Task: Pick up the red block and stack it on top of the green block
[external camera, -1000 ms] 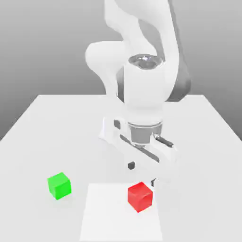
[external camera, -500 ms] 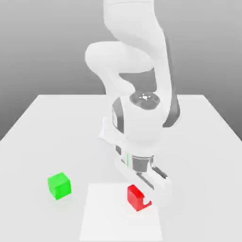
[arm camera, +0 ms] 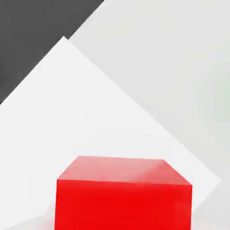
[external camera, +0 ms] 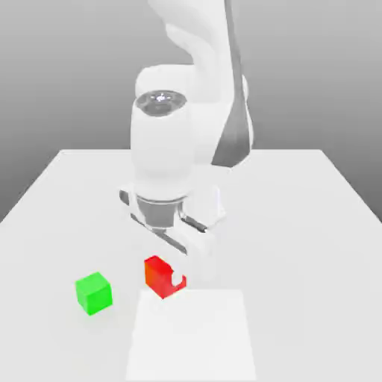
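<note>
Exterior view: gripping the small glossy red block [external camera: 159, 275] between the closed fingers of the white two-finger gripper [external camera: 170, 279], holding it clear of the pale grey table [external camera: 313, 224], just above the far corner of the lighter white square patch [external camera: 191, 336]. Sitting on the table near it, toward the exterior view's left: the small bright green block [external camera: 94, 292], apart from it. Hand view: showing the red block [arm camera: 123, 193] close up over the white patch [arm camera: 81, 112].
</note>
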`<move>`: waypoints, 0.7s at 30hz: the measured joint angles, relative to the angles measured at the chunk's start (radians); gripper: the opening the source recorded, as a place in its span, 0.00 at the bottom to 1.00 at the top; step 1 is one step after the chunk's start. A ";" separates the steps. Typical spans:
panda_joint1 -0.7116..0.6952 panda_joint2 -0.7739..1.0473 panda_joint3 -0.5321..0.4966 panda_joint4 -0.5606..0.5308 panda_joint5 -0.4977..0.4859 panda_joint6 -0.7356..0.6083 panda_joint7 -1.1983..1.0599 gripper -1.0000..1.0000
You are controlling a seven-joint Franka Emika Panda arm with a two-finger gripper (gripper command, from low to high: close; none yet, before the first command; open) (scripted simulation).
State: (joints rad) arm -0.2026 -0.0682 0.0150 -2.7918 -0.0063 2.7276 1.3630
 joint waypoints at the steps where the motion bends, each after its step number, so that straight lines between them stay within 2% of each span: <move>1: -0.012 -0.007 -0.015 -0.002 -0.002 -0.005 -0.049 0.00; 12: -0.126 -0.072 -0.204 -0.022 -0.050 -0.051 -0.556 0.00; 20: -0.126 0.133 -0.195 -0.014 0.061 0.142 -0.669 0.00; 21: -0.130 0.154 -0.190 -0.014 0.072 0.162 -0.676 1.00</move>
State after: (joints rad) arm -0.3323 0.0854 -0.1745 -2.8054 0.0655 2.8892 0.6867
